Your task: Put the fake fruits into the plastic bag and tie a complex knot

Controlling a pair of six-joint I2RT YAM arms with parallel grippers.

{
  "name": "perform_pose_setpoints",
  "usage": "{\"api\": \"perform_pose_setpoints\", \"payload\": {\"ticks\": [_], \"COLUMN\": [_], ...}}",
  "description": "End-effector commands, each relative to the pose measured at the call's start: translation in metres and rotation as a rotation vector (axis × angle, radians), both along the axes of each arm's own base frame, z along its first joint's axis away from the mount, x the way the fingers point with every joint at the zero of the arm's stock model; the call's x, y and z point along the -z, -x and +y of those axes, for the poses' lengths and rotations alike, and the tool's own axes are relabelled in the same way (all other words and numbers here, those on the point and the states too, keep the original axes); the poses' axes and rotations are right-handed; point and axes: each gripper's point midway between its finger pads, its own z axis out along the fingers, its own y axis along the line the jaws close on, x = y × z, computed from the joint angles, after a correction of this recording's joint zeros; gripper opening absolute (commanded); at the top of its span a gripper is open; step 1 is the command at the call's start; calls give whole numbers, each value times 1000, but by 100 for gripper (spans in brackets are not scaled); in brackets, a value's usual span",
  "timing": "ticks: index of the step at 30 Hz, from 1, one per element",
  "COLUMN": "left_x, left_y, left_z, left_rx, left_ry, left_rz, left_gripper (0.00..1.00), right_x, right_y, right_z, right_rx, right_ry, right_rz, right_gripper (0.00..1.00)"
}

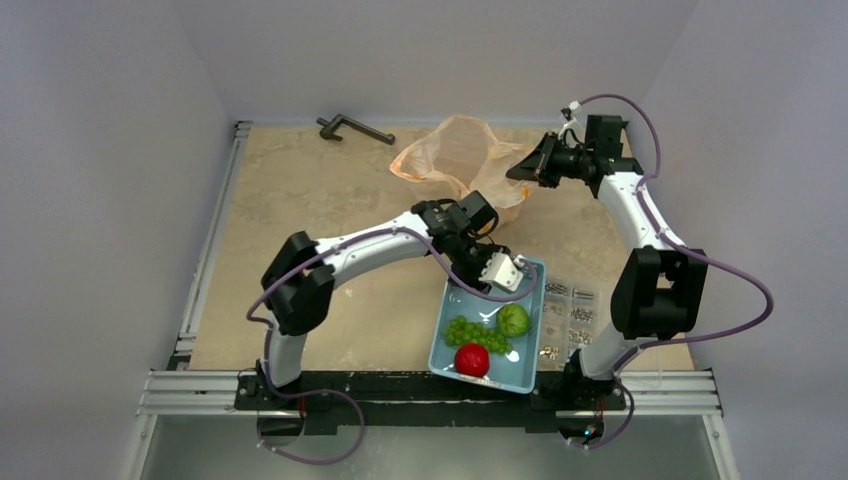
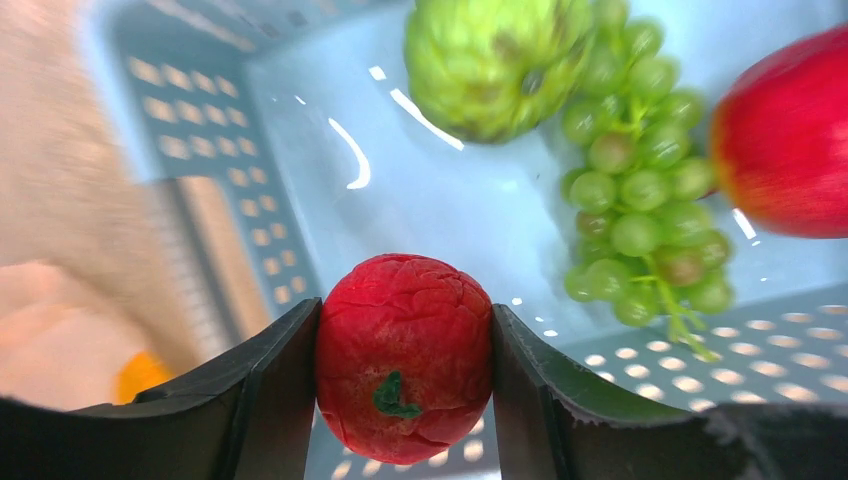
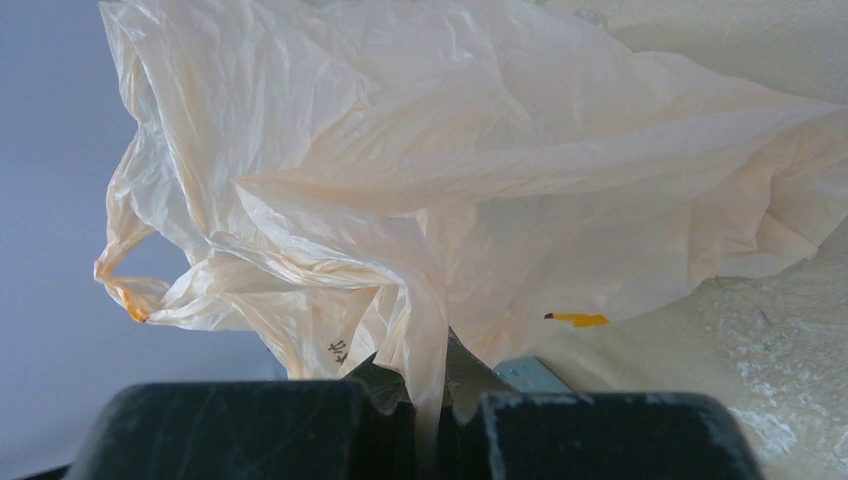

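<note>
Beige mottled table (image 1: 330, 200), grey walls (image 1: 100, 150). My left pincer (image 2: 405, 310) clamped a red fruit (image 2: 404, 365); my right pincer (image 3: 430, 395) pinched the plastic bag (image 3: 480, 170), its mouth hidden in folds.

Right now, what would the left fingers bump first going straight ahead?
Probably the basket's bare floor, though depth is unclear. The left fingers, holding a red fruit, aim at it; the grapes sit to one side.

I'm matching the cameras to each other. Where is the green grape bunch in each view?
Top external: grape bunch in the blue basket, lower centre, left of the light-green fruit.
Left wrist: the bunch is right of centre, below and right of that fruit.
Right wrist: not in it.
Shared landmark: the light-green fruit beside the bunch.
</note>
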Motion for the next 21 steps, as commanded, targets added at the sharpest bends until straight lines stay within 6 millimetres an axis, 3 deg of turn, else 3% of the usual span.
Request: {"api": "perform_pose_setpoints", "payload": {"ticks": [1, 2, 4, 6, 7, 11, 14, 21], "left_x": [-205, -233, -277, -295, -295, -263, -231, -152], "left_y": [19, 13, -19, -67, -88, -154, -182, -203], "left_z": [-14, -13, -8, 2, 5, 15, 17, 14], "left_rx": [-15, -51, -161, -308, -360, -501, -554, -545], "left_ry": [458, 515, 604, 640, 637, 557, 508, 369], "left_rz": [-21, -16, -16, -38, -72, -196, -199, -190], "left_gripper": [32, 32, 31, 30, 31, 34, 34, 33], "right_x": [-22, -23, -23, -26, -28, -38, -42, -47], "right_y": [7, 8, 9, 11, 12, 17, 20, 26], "right_z": [4, 5, 5, 6, 7, 9, 10, 14], "right_rx": [-30, -31, -33, -36, -37, -41, -38, -49], "right_ry": [0, -3, -8, -17, -22, -44, -60, -89], "right_rz": [-67, -69, -73, -79, -81, -97, -99, -100], "right_gripper": [0, 0, 0, 0, 0, 0, 0, 0]}}
